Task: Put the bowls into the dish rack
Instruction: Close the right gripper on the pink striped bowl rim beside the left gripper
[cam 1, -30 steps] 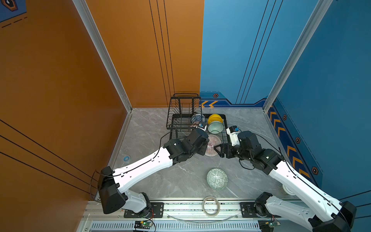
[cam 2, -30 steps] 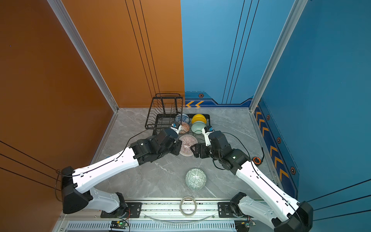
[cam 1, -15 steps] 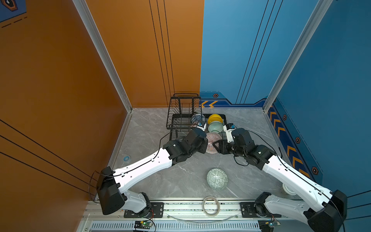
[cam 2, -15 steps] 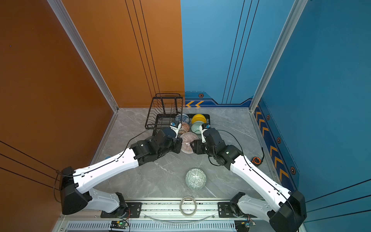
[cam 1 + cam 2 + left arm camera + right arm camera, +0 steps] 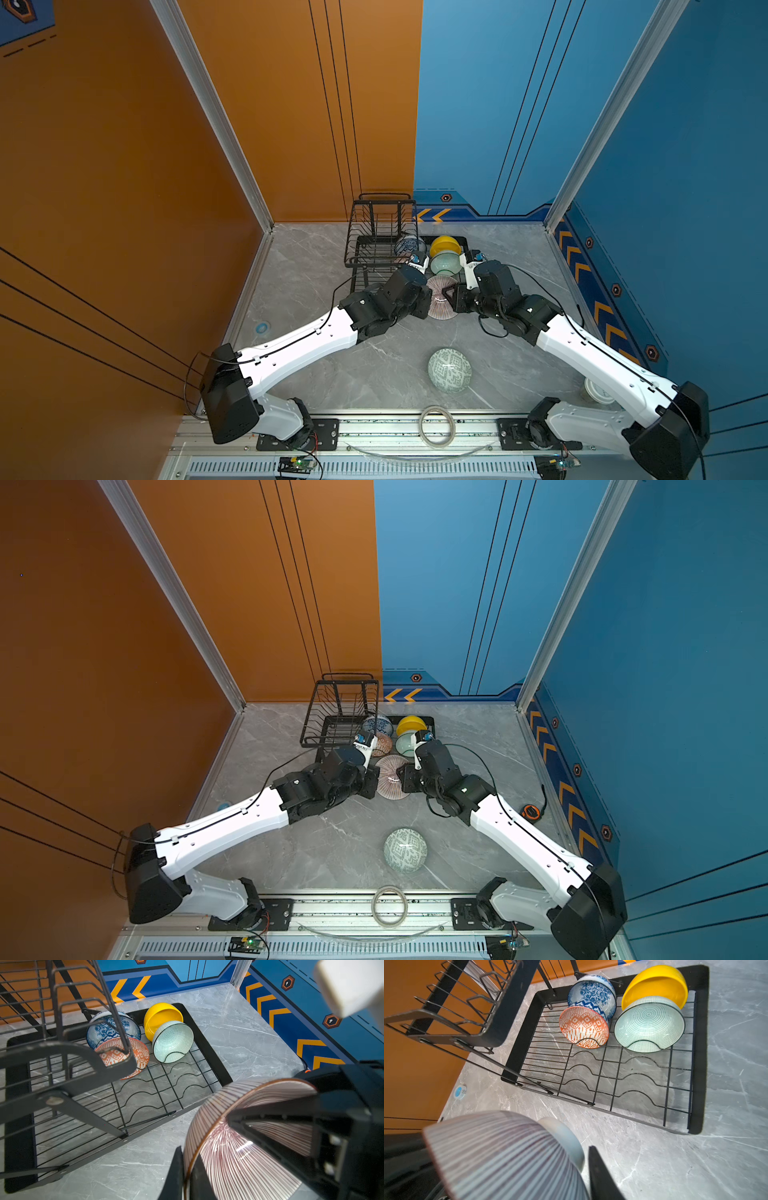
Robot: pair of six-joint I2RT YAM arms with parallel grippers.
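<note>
The dish rack (image 5: 376,262) sits just above the middle of the frame in both top views, on a grey marbled table (image 5: 365,374). It is thin black wire bent into wavy slots inside a flat black metal band, with a taller wire basket (image 5: 382,216) at its upper left. Four glossy round bowls stand on edge in the slots at the rack's upper right end, in two pairs. A blue floral bowl (image 5: 593,993) has an orange diamond bowl (image 5: 583,1024) just in front of it, and a plain yellow bowl (image 5: 654,982) has a pale green ringed bowl (image 5: 649,1024) just in front

Just below the rack, a striped bowl (image 5: 440,311) with fine dark lines fanning out from its foot is held up on edge between the two arms. The left hand (image 5: 187,1165) is clamped narrow on its rim. The right hand (image 5: 452,297) straddles the opposite wall, one finger inside and one outside; I cannot tell whether it grips

A green maze bowl (image 5: 451,370) sits upright on the table at lower centre, well apart from the rack
</note>
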